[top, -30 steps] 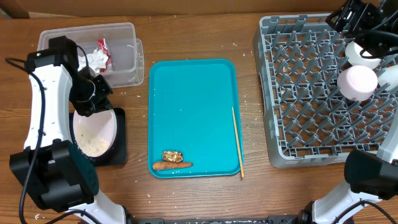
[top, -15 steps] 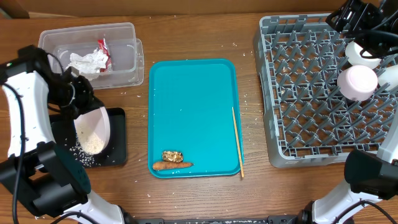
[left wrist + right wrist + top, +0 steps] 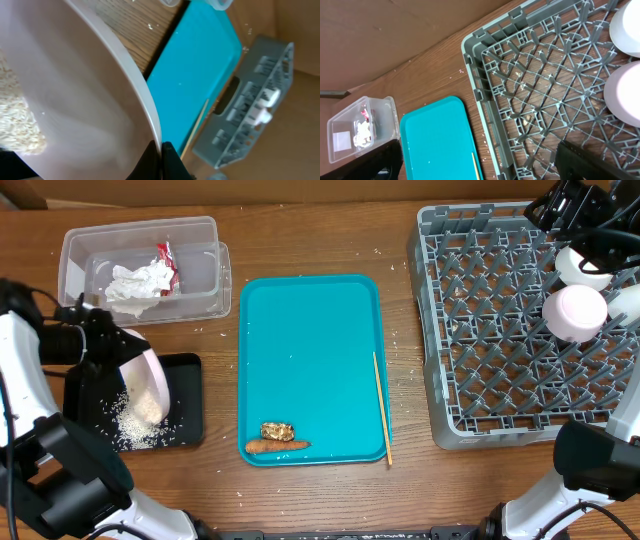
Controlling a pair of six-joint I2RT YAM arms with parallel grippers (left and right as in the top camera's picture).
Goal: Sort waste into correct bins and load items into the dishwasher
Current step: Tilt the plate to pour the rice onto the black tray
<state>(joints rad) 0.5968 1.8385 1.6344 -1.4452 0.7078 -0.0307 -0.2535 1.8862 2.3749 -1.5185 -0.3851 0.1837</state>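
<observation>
My left gripper is shut on the rim of the white plate, which is tipped steeply over the shallow black tray. White rice lies piled at the plate's low edge and scattered on the tray. In the left wrist view the black fingertips pinch the plate's thin rim, with rice at the lower left. My right gripper hangs open above the grey dish rack, holding nothing. A wooden stick, a brown food piece and an orange stick lie on the teal tray.
The clear tub at the back left holds a crumpled napkin and a red-and-white wrapper. A white cup and another white piece sit in the rack's right side. Loose rice grains dot the wooden table.
The left arm has swung left and tipped the plate much steeper. Rice has slid from the plate down onto the black tray. The right arm has not moved.
</observation>
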